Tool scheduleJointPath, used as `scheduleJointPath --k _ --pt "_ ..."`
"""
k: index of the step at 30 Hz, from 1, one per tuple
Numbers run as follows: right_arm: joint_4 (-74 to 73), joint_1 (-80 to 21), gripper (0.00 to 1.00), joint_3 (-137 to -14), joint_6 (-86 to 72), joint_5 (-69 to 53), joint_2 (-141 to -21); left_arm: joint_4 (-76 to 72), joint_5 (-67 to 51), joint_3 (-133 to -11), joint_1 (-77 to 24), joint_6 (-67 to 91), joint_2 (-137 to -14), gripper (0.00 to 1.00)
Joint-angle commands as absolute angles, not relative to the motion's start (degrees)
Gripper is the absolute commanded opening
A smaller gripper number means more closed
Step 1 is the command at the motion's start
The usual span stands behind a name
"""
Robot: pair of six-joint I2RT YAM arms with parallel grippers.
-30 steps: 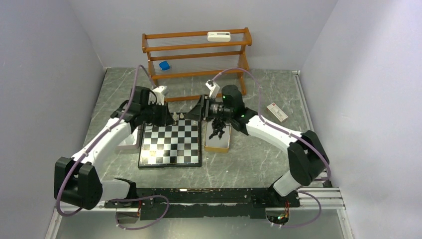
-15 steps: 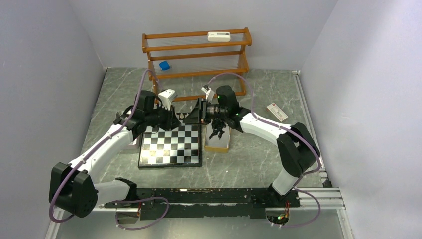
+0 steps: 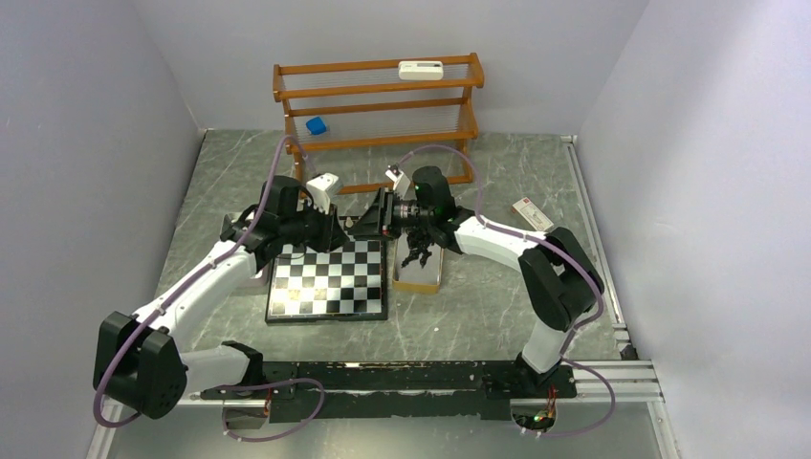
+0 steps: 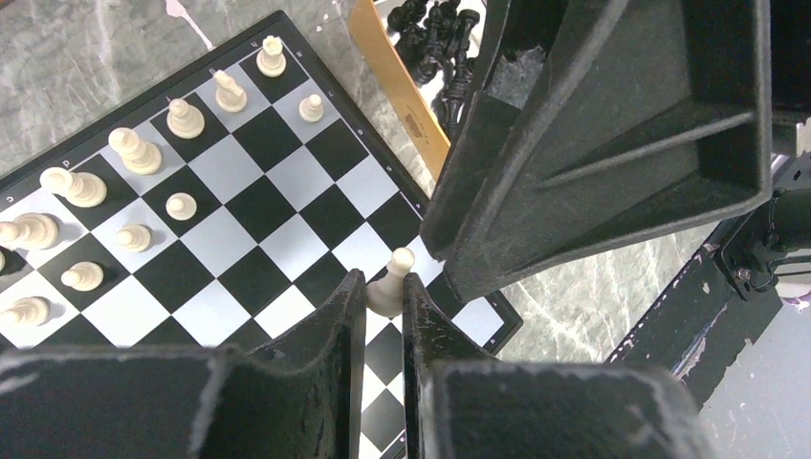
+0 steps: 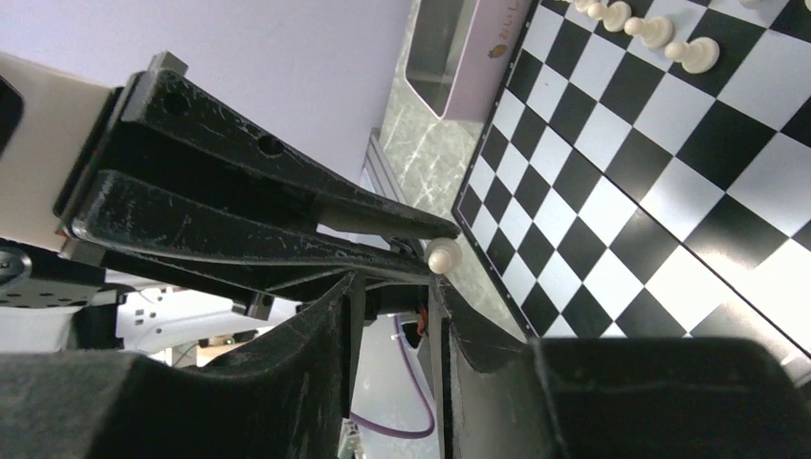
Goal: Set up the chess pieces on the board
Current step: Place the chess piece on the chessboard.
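The board (image 3: pixel 330 279) lies between my two arms. Cream chess pieces (image 4: pixel 134 151) stand in rows along its far edge. My left gripper (image 4: pixel 384 280) is shut on a cream pawn (image 4: pixel 392 273), held over the far part of the board. My right gripper (image 3: pixel 371 224) sits tip to tip with the left gripper (image 3: pixel 337 229) above the board's far edge. In the right wrist view the right gripper (image 5: pixel 394 287) is open, the pawn's head (image 5: pixel 443 255) just past its right fingertip. Black pieces (image 3: pixel 417 251) are heaped in a tray (image 3: pixel 418 279) right of the board.
A second metal tray (image 3: pixel 249 277) lies left of the board. A wooden rack (image 3: pixel 378 105) at the back holds a blue cube (image 3: pixel 316 125) and a white device (image 3: pixel 421 69). A small flat box (image 3: pixel 532 215) lies at the right.
Both grippers have moved toward each other over the board's far edge, the left one carrying the pawn. The right jaws have narrowed.
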State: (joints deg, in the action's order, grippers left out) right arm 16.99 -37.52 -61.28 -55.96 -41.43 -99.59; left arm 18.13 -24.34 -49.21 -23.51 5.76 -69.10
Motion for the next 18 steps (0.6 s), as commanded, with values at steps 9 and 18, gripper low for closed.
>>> scheduleJointPath --k 9,18 --pt "21.25 -37.15 0.36 -60.48 -60.33 -41.53 -101.28 15.19 -23.77 -48.45 -24.58 4.57 -66.35 0.1" --pt "18.35 -36.95 0.37 -62.16 -59.15 -41.34 -102.54 14.96 -23.72 -48.65 -24.61 4.39 -66.91 0.1"
